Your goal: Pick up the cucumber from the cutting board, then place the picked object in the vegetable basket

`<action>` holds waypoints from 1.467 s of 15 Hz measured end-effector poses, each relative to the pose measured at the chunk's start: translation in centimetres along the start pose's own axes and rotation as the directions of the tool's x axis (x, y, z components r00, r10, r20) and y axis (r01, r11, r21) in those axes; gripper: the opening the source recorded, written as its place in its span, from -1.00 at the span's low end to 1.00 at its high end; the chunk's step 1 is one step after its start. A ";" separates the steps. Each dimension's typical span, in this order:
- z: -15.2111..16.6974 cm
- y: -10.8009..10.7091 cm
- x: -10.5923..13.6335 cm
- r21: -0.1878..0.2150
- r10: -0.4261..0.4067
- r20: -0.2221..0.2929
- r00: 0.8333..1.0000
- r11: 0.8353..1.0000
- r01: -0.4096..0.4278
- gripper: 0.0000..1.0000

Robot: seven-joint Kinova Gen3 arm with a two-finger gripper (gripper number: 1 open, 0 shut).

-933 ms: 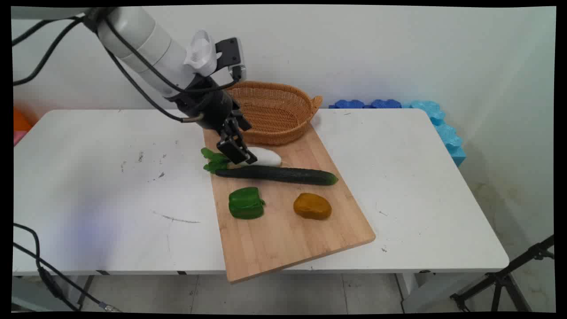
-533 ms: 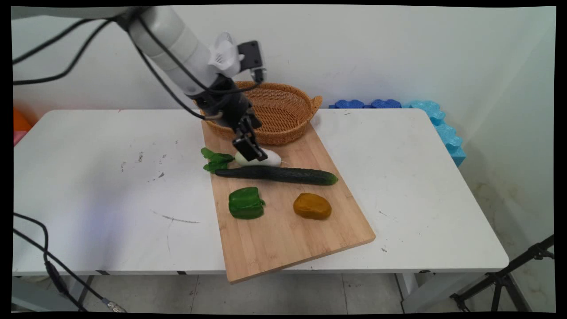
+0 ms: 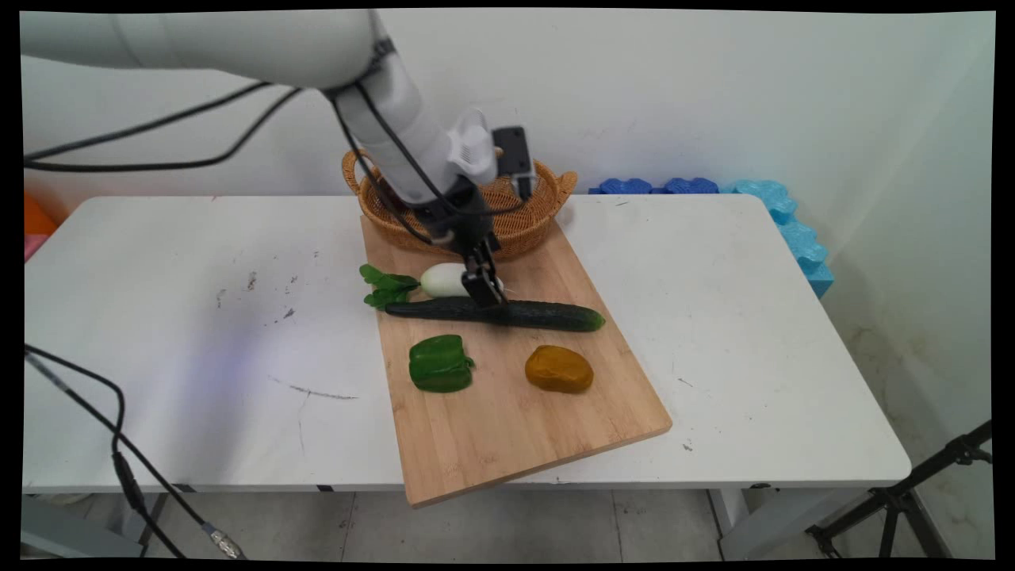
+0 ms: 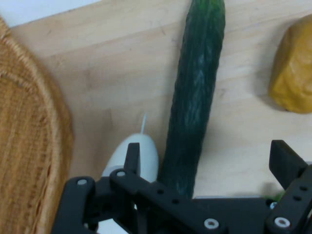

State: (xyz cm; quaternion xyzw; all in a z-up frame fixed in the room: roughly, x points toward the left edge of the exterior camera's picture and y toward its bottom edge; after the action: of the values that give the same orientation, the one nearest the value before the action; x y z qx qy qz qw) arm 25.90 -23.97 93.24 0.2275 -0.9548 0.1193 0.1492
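My gripper (image 3: pixel 485 297) hangs low over the middle of a long dark green cucumber (image 3: pixel 547 316) on the wooden cutting board (image 3: pixel 507 428). In the hand view the gripper (image 4: pixel 209 163) is open. Its left finger (image 4: pixel 131 157) stands over the tip of a white radish (image 4: pixel 148 148). The right finger (image 4: pixel 285 161) is past the cucumber (image 4: pixel 197 87) on the other side. The cucumber lies between the fingers, and nothing is held. The white radish (image 3: pixel 440 279) with green leaves (image 3: pixel 384 287) lies just behind the cucumber.
A green pepper (image 3: pixel 440 363) and an orange-brown lump (image 3: pixel 559 369) sit on the board's near half. A wicker basket (image 3: pixel 539 222) stands at the board's far end, behind the arm. Blue foam blocks (image 3: pixel 777 214) line the table's far right edge.
The arm has swung right and down, from above the radish's leafy end to the middle of the cucumber. Nothing on the board has moved.
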 end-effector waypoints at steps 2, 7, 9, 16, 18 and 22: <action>1.8 0.0 0.8 -0.005 0.026 0.011 1.000 1.000 -0.026 1.00; 6.7 -0.2 2.8 -0.022 0.085 0.030 0.996 0.996 -0.085 1.00; 8.3 -0.3 3.3 -0.028 0.106 0.035 0.994 0.994 -0.105 1.00; 11.0 -0.6 3.9 -0.029 0.150 0.046 0.988 0.988 -0.148 -1.00; 11.1 -0.6 3.9 -0.024 0.159 0.045 0.986 0.987 -0.158 -1.00; 10.0 0.0 3.9 -0.002 0.183 0.037 0.982 0.983 -0.183 -1.00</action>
State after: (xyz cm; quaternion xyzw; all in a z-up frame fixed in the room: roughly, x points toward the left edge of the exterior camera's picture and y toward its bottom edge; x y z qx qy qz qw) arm 20.28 -28.47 85.30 0.1409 -0.9743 0.1289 0.1197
